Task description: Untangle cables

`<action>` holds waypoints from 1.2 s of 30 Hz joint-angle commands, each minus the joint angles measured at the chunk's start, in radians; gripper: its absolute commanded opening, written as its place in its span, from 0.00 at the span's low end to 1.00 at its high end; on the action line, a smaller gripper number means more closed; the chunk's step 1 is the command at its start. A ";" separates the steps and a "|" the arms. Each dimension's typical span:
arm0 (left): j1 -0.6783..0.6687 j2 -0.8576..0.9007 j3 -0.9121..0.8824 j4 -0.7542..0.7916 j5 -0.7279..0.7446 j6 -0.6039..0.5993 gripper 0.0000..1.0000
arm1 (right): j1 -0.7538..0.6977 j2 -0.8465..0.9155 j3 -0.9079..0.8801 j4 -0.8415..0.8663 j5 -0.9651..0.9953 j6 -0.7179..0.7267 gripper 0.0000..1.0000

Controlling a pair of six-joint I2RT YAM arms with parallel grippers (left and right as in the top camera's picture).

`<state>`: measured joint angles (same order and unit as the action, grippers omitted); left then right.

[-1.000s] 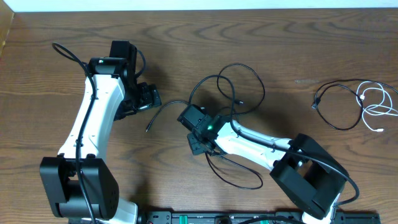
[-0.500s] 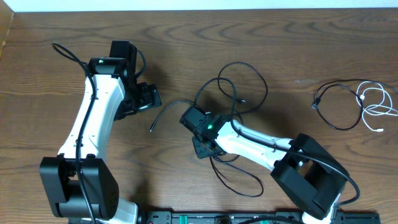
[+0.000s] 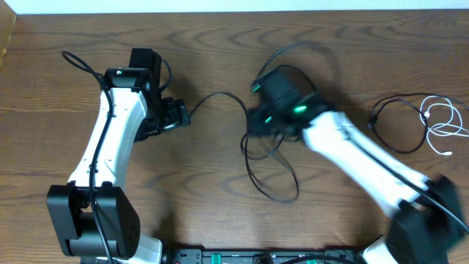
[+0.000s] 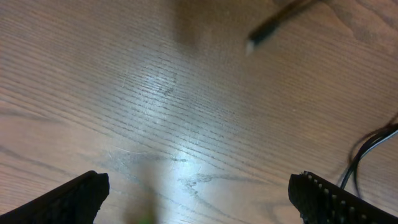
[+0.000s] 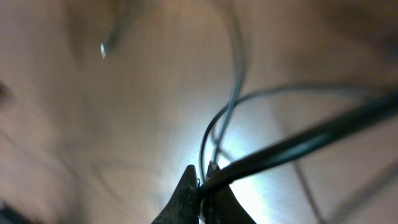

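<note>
Right gripper [image 5: 200, 184] is pressed together, pinching a thin black cord [image 5: 298, 144] near the middle of the brown wooden worktop [image 3: 58, 29]. The cord's loose loops trail toward the near edge, and one end reaches toward the left gripper [image 4: 199, 200]. That gripper is spread, holding nothing, left of centre. A second thin black cord [image 3: 388, 144] and a thin white cord [image 3: 438, 121] lie looped by the right edge.

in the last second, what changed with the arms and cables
The right pincer, shut on the tangled black cable, swung away from the robot's base, dragging its loops along; the cable's loose end slid toward the left pincer. The open left pincer and the black cord and white cord at far right stayed put.
</note>
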<state>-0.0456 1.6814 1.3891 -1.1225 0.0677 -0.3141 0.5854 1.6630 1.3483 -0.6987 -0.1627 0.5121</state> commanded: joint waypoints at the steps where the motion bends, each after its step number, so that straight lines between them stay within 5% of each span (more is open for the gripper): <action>1: 0.003 -0.004 0.010 -0.005 -0.019 -0.002 0.98 | -0.183 -0.157 0.045 -0.001 0.093 -0.068 0.01; 11: 0.003 -0.004 0.010 -0.013 -0.005 -0.002 0.98 | -0.874 -0.254 0.047 0.020 0.230 -0.200 0.01; 17: 0.003 -0.004 0.010 -0.013 -0.005 -0.002 0.98 | -1.042 -0.165 0.047 0.040 0.208 -0.312 0.01; 21: 0.003 -0.004 0.010 -0.020 -0.005 -0.002 0.98 | -1.048 -0.084 0.047 0.050 0.084 -0.360 0.08; 26: 0.003 -0.004 0.010 -0.020 -0.005 -0.002 0.98 | -0.930 -0.060 0.047 0.074 -0.218 -0.518 0.64; 31: 0.003 -0.004 0.010 -0.020 -0.005 -0.002 0.98 | -0.686 -0.019 0.045 0.009 -0.130 -0.560 0.75; 36: 0.003 -0.004 0.010 -0.020 -0.005 -0.002 0.98 | -0.497 0.110 0.045 0.027 -0.027 -0.228 0.68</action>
<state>-0.0456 1.6814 1.3891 -1.1397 0.0689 -0.3145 0.0151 1.7050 1.3884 -0.6895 -0.2535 0.0994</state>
